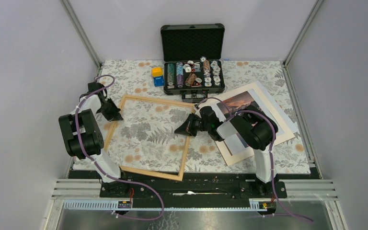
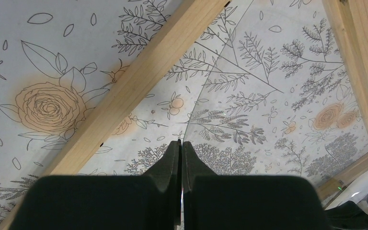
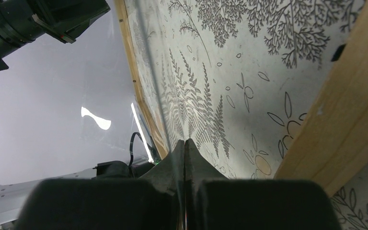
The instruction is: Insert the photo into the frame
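Observation:
The light wood frame (image 1: 148, 100) lies flat on the floral cloth at centre left. The sunset photo (image 1: 242, 99) with its white border lies to the right of the frame on a tan sheet, partly hidden under my right arm. My left gripper (image 1: 117, 116) is at the frame's far left corner and my right gripper (image 1: 177, 130) at its right bar. Each is shut on a thin clear pane (image 3: 76, 110) that shows reflections. The left wrist view shows shut fingers (image 2: 181, 142) over the frame's bar (image 2: 139, 81). The right wrist view shows shut fingers (image 3: 185, 141) beside a frame bar (image 3: 345, 110).
An open black case (image 1: 191, 43) of poker chips stands at the back centre, just beyond the frame. Yellow and blue blocks (image 1: 157, 75) sit to its left. Grey walls enclose the table on three sides.

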